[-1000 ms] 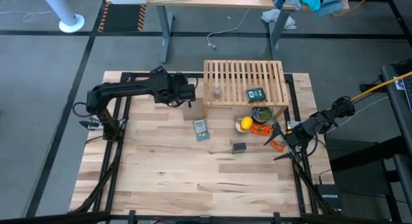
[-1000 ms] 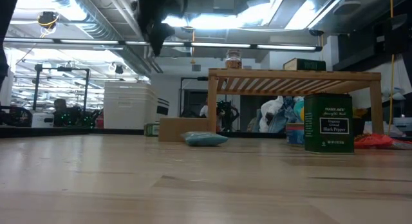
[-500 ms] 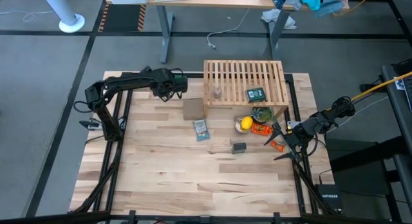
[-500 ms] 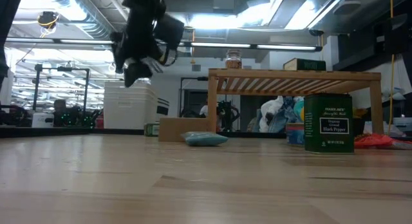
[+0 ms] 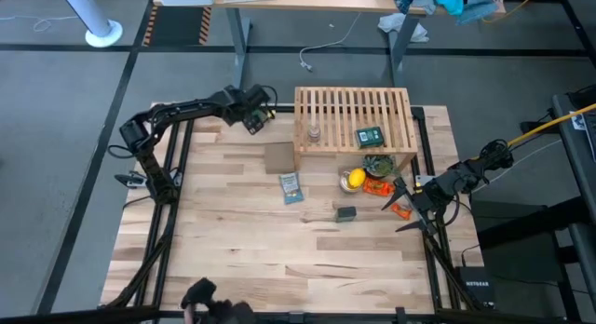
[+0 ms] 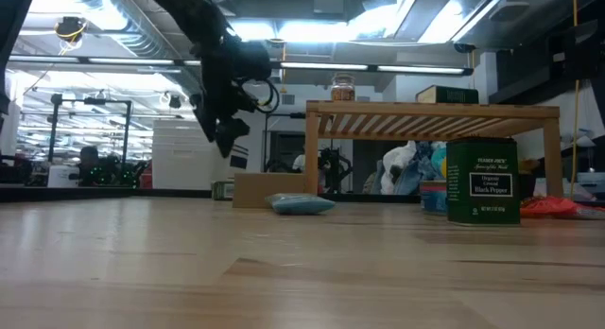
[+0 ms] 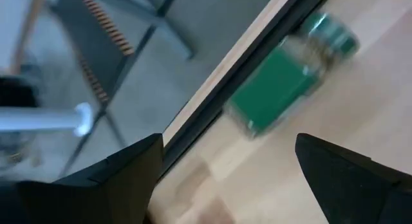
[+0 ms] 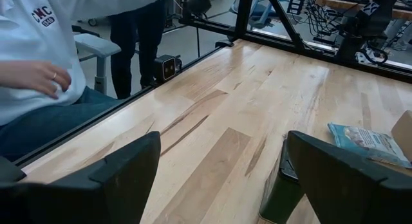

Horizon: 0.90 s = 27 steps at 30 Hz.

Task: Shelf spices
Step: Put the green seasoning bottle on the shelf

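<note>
1. Reading "TRADER JOE'S" and "Black Pepper" in pale print on the green tin (image 6: pixel 482 181), standing at about 3 o'clock in the low view.
2. Showing dark red letters, seemingly "CMC", on a person's white shirt (image 8: pixel 40 17), at about 10 o'clock in the right wrist view.

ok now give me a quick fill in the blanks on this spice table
1. The number of spice containers on top of the shelf is ____.
2. The yellow fruit on the table is a ____.
3. The left claw holds nothing and is ____.
4. In the left wrist view, the green bottle lies on its ____.

Missing words: two; lemon; open; side
</note>
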Tool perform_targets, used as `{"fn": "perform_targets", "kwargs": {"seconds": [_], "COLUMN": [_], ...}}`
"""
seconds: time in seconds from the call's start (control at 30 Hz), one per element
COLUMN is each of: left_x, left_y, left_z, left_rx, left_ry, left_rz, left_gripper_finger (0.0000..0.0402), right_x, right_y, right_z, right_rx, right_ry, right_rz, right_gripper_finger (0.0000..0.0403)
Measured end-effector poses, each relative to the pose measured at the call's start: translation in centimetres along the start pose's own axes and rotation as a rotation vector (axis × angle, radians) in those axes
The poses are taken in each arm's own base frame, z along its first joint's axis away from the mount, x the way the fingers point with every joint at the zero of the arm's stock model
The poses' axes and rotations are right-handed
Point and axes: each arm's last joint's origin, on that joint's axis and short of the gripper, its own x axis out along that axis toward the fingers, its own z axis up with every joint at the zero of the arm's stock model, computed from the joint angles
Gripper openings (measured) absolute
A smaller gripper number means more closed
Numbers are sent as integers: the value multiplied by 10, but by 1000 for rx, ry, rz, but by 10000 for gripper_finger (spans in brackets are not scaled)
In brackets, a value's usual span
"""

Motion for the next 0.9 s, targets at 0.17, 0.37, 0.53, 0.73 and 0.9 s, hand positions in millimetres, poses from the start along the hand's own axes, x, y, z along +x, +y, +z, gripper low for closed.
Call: {"fn": "perform_targets", "kwargs": {"seconds": [0.17,0.37,0.53,0.73,0.9], "left_x": [17,28,29,50,72], "left_y": [19,30,28,16,3], "left_z": [5,2,4,2,0], "left_rx": [-48,-38,17,69,126], "left_ry": [-49,-51,-88,-43,7], "left_rz": [-175,-320,-401,-442,-428], "left_gripper_finger": [347,347,347,347,347], "right_x": [0,0,0,0,0], "right_y": [0,0,0,0,0], "right_z": [0,0,0,0,0], "right_rx": [0,0,0,0,0], "right_ry": [0,0,0,0,0], "right_rz": [0,0,0,0,0], "right_gripper_finger": [344,344,344,344,344]}}
